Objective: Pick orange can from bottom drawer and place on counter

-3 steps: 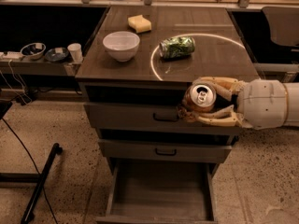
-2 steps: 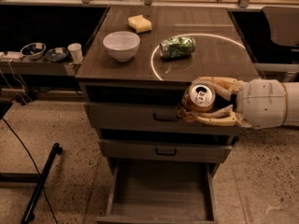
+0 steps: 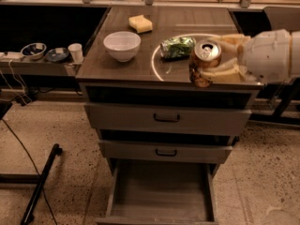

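My gripper (image 3: 210, 62) comes in from the right and is shut on the orange can (image 3: 205, 60), whose silver top with pull tab faces up. It holds the can upright over the front right part of the counter (image 3: 122, 71), just inside the white circle line. The can's base is at the counter's front edge; I cannot tell if it touches the top. The bottom drawer (image 3: 161, 191) is pulled open below, its flat floor bare.
A green-patterned can (image 3: 177, 47) lies on its side just left of the gripper. A white bowl (image 3: 122, 45) and a yellow sponge (image 3: 140, 23) sit on the counter. Two upper drawers (image 3: 166, 118) are closed. The grey side shelf (image 3: 37, 62) at left holds small bowls and a cup.
The gripper has lifted the orange can from in front of the top drawer up to counter height, over the counter's front right edge.
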Motion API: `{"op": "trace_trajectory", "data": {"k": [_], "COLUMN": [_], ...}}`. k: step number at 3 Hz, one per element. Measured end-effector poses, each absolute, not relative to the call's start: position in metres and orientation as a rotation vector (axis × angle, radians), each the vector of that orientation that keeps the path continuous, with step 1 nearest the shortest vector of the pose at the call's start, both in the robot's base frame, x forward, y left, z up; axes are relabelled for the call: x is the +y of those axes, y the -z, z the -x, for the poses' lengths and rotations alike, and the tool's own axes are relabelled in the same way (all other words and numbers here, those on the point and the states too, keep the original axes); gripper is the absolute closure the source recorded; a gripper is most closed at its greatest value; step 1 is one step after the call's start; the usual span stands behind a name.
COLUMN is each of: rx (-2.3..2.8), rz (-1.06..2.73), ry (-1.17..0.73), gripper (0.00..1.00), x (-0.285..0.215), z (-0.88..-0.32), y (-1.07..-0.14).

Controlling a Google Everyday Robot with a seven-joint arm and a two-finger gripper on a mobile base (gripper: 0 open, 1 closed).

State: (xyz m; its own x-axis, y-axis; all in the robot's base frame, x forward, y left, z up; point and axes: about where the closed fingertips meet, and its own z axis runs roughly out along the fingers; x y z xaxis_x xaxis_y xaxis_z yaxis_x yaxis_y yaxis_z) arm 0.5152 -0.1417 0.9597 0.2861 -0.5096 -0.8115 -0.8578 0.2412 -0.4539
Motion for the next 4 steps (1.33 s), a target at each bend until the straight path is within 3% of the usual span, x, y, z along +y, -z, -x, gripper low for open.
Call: {"op": "trace_trajectory", "data": {"k": [2,4], "rx": [1.512,1.758], "rz": [0.993,0.795], "ry": [-0.395,-0.333], "gripper": [1.0,1.0], "x": [-0.222,-0.265], "z": [-0.58,-0.637], "y": [-0.978,-0.947]}}
